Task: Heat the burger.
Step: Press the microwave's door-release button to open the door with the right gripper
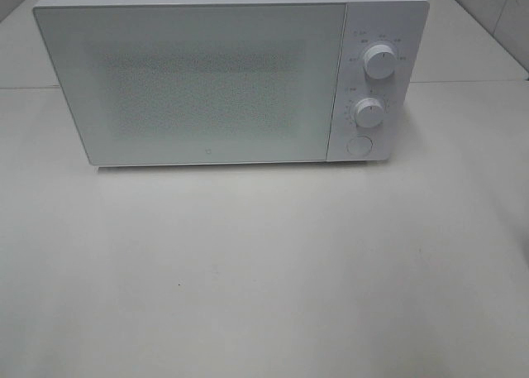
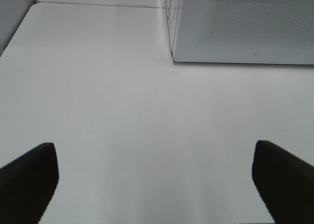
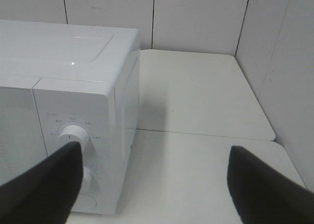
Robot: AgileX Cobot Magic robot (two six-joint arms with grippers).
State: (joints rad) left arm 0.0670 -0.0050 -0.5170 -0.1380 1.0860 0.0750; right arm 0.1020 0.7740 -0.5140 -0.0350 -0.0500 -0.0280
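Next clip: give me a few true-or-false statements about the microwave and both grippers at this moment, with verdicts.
The microwave has its door shut. True.
The microwave has three knobs. False: there are two, an upper knob and a lower knob, above a round button.
The left gripper is open and empty. True.
The right gripper is shut on a knob. False: it is open, holding nothing.
The table is dark. False: it is white.

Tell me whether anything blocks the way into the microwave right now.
Yes: the microwave has its door shut, covering the whole chamber front. The left end effector and right end effector hang open and empty near it. No burger shows in any view.
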